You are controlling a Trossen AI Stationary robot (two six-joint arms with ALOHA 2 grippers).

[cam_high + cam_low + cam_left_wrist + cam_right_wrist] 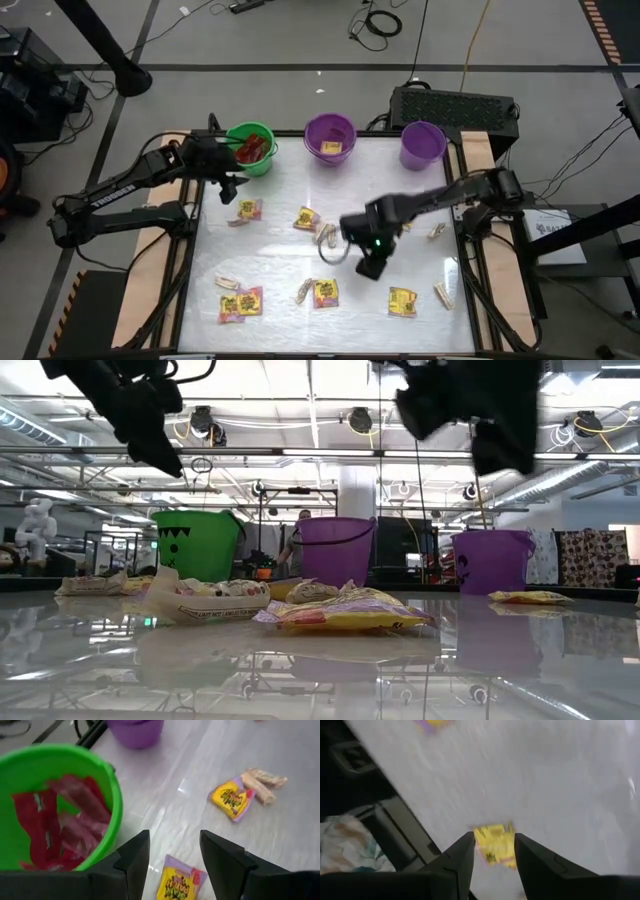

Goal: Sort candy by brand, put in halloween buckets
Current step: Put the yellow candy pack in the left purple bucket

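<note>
Three buckets stand along the far edge: green (250, 148) with red packets (65, 820) inside, deep purple (330, 138) with a yellow packet inside, and lavender (423, 145). Yellow packets (325, 293) and tan pieces (228, 283) lie flat, scattered over the table. My left gripper (175, 855) hangs open just in front of the green bucket's rim, above a yellow packet (180, 882). My right gripper (494, 852) is open and raised over the table's middle (370, 258). A yellow packet (495, 845) lying on the table shows between its fingers.
More yellow packets (247, 210) (402, 300) and tan pieces (443, 295) (437, 230) lie between the arms and along the near edge. A dark box (455, 105) sits behind the lavender bucket. Bare table lies right of centre.
</note>
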